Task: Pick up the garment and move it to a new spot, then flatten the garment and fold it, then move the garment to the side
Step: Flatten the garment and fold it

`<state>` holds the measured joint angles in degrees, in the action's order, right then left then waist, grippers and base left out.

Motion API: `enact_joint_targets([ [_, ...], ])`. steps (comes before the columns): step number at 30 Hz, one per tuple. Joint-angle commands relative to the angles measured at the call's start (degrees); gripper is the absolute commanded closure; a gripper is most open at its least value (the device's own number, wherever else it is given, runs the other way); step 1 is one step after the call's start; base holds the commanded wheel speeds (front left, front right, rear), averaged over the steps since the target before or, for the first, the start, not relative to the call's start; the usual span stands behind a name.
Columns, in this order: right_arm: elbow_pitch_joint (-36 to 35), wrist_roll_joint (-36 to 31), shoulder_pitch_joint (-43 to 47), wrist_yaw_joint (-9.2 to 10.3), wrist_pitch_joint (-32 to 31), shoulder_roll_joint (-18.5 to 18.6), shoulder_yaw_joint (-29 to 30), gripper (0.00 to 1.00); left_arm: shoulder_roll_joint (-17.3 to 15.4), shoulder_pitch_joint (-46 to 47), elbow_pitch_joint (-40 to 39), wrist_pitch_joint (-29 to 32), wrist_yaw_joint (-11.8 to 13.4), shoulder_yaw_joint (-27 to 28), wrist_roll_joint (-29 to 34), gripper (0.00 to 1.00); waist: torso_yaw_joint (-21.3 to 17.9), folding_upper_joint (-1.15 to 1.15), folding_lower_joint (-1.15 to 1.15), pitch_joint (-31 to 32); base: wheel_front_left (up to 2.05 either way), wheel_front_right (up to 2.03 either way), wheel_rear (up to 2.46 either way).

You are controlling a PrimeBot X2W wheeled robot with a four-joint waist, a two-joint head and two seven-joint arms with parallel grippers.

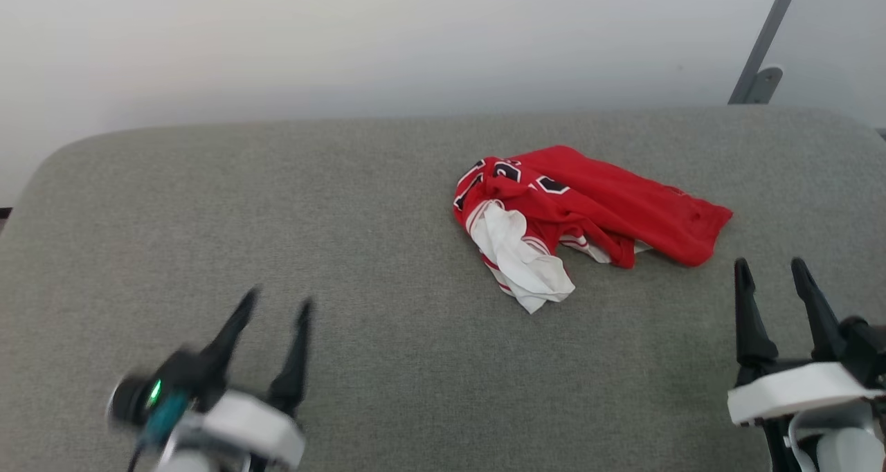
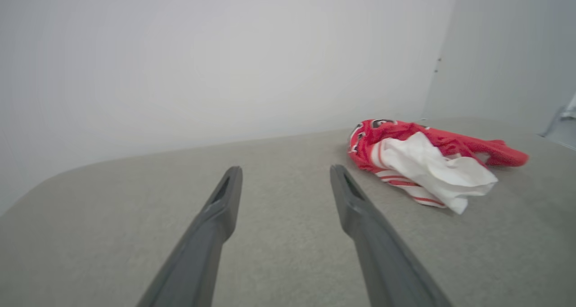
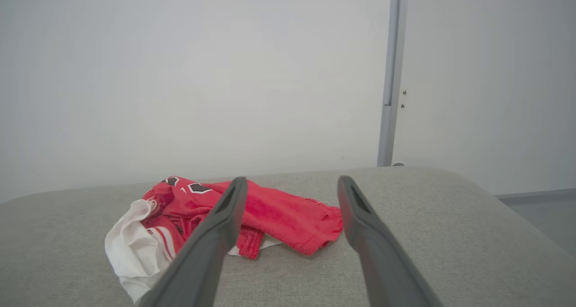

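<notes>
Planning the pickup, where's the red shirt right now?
In the head view the garment lies crumpled right of centre on the grey cushion, nearer the right claw.

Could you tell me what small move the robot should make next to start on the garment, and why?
Probably ease the left gripper forward and right, toward the white left part of the garment. The garment lies crumpled on the grey cushion with nothing touching it. Both grippers are open and apart from it.
</notes>
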<state>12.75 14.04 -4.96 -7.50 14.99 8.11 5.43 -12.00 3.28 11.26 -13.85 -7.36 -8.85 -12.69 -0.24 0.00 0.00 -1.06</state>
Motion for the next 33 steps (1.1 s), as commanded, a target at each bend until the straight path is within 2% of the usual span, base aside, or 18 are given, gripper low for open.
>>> enact_joint_targets([
  [1, -0.5, 0.0, -0.9, 0.02, 0.3, -0.4, 0.1, 0.00, -2.2, 4.3, -0.1, 1.1, -0.1, -2.6, -1.3, 0.00, -0.4, 0.00, 0.00, -0.9, 0.00, 0.00, 0.00],
  [4, -0.9, -0.1, -1.9, 0.02, 0.3, -1.3, -0.2, 0.00, -5.5, 12.1, 0.5, 7.9, 0.0, -9.4, -8.3, 0.00, -1.2, 0.00, 0.00, -2.5, 0.00, 0.00, 0.00],
  [8, -1.1, 0.0, -3.2, 0.02, 0.3, -2.2, -0.9, 0.00, -7.9, 22.4, 2.5, 23.1, 0.0, -15.0, -20.6, 0.00, -2.9, 0.00, 0.00, -4.9, 0.00, 0.00, 0.00],
  [11, -1.2, 0.1, -4.3, 0.02, 0.3, -2.9, -1.4, 0.00, -7.0, 27.8, 6.8, 35.7, 0.0, -16.6, -28.0, 0.00, -4.4, 0.00, 0.00, -6.7, 0.00, 0.00, 0.00],
  [12, -1.2, 0.1, -4.3, 0.02, 0.3, -2.9, -1.4, 0.00, -7.0, 27.8, 6.8, 35.7, 0.0, -16.6, -28.0, 0.00, -4.4, 0.00, 0.00, -6.7, 0.00, 0.00, 0.00],
  [15, -1.0, 0.5, -5.1, 0.02, 0.3, -3.6, -1.6, 0.00, -4.1, 32.2, 11.7, 46.8, 0.7, -16.5, -34.9, 0.00, -6.1, 0.00, 0.00, -7.9, 0.00, 0.00, 0.00],
  [18, -1.2, 0.6, -6.2, 0.02, 0.3, -4.2, -1.5, 0.00, -2.7, 36.2, 14.8, 55.3, 1.7, -17.1, -38.5, 0.00, -7.8, 0.00, 0.00, -9.7, 0.00, 0.00, 0.00],
  [23, -1.4, 1.1, -7.3, 0.02, 0.3, -4.7, -1.3, 0.00, -0.4, 40.2, 18.7, 60.2, 3.4, -17.1, -40.7, 0.00, -10.5, 0.00, 0.00, -12.0, 0.00, 0.00, 0.00],
  [27, -1.3, 1.3, -8.2, 0.02, 0.3, -5.0, -1.3, 0.00, 0.8, 42.4, 21.4, 59.6, 3.7, -16.9, -40.9, 0.00, -12.3, 0.00, 0.00, -13.3, 0.00, 0.00, 0.00],
  [31, -1.2, 1.6, -8.7, 0.02, 0.3, -5.2, -1.4, 0.00, 1.5, 43.7, 24.2, 58.2, 2.6, -17.6, -40.1, 0.00, -13.4, 0.00, 0.00, -14.0, 0.00, 0.00, 0.00],
  [32, -1.1, 1.6, -8.8, 0.02, 0.3, -5.2, -1.3, 0.00, 1.5, 44.1, 24.8, 57.5, 2.4, -17.6, -39.8, 0.50, -13.6, 0.00, 0.00, -14.0, 0.00, 0.00, 0.00],
  [33, -1.1, 1.7, -8.7, 0.02, 0.3, -5.1, -1.2, 0.00, 1.5, 44.4, 25.5, 57.0, 2.3, -17.8, -39.6, 0.87, -13.7, 0.00, 0.00, -14.0, 0.00, 0.00, 0.00],
])
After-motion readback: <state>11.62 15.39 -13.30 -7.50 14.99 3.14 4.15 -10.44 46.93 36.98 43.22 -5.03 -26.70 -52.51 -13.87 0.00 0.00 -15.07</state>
